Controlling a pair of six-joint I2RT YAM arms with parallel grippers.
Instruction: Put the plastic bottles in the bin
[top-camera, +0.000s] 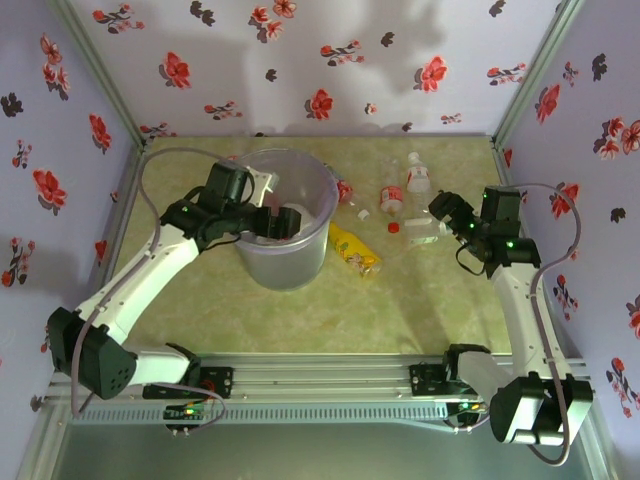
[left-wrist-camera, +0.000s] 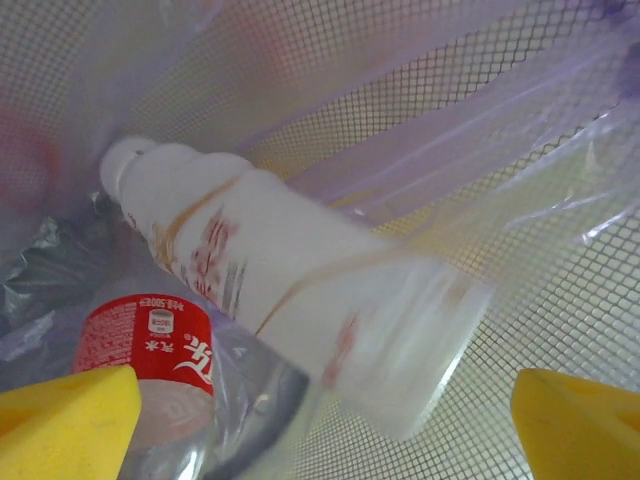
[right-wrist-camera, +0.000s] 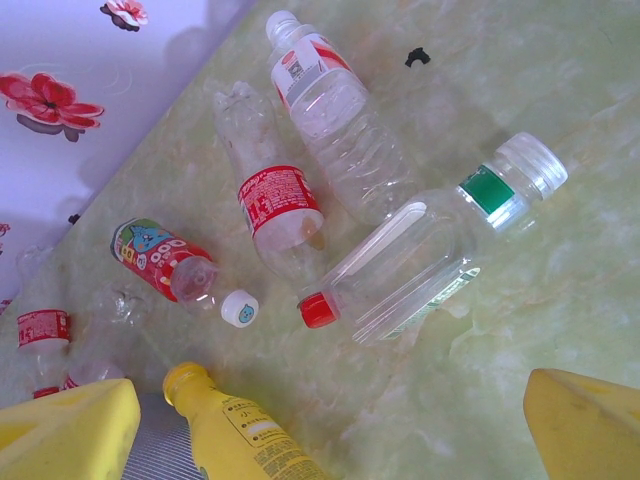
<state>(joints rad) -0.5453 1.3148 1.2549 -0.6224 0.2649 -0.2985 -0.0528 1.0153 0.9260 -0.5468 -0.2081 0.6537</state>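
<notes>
Bright, even light comes down from overhead and throws soft grey shadows onto the flowered wall (top-camera: 330, 60) behind the bin (top-camera: 285, 265). Inside the bin, the white bottle (left-wrist-camera: 300, 290) is washed out and smeared with blur, while the red-labelled bottle (left-wrist-camera: 150, 340) just below it looks sharper. Right of the bin, the clear bottles (right-wrist-camera: 345, 150) lie crisp on the table (top-camera: 400, 300), with small glints on their plastic.

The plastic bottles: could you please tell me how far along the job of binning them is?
Done: at least two, a white bottle and a red-labelled bottle, are inside the bin. In hand: nothing; the left jaws stand open inside the bin, the right jaws open above the table. Left: several, including the yellow-labelled bottle and the green-labelled bottle, lie on the table.
</notes>
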